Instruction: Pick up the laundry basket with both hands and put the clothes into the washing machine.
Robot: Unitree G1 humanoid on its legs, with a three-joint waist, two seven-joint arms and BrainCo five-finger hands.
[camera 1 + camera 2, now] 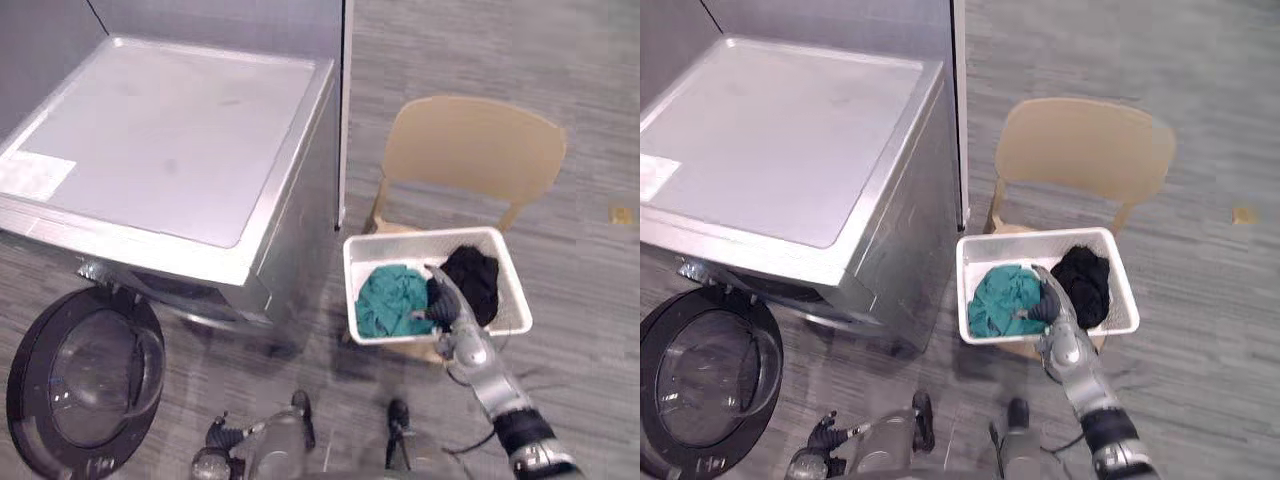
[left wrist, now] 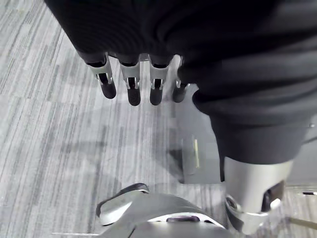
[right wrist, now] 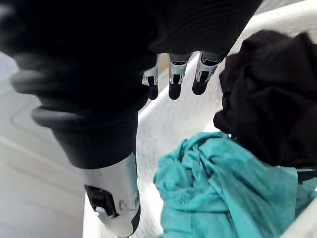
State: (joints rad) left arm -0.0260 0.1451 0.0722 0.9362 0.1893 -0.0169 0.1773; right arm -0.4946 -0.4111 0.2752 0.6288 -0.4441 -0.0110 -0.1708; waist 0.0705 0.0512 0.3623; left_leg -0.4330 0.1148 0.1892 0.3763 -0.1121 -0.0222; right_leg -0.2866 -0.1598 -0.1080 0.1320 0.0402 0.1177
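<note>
Right hand (image 1: 441,299) over clothes (image 1: 392,298) in laundry basket (image 1: 415,236)

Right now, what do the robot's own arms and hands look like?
The right arm is silver-grey and jointed, with a black band higher up. The right hand and the left hand each have a dark ribbed cover over the back and wrist, a row of silver fingers with dark tips, and a silver thumb.

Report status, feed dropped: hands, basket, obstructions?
Right hand open over clothes in basket. Left hand open, low near floor. Basket on chair. Washer door open.
</note>
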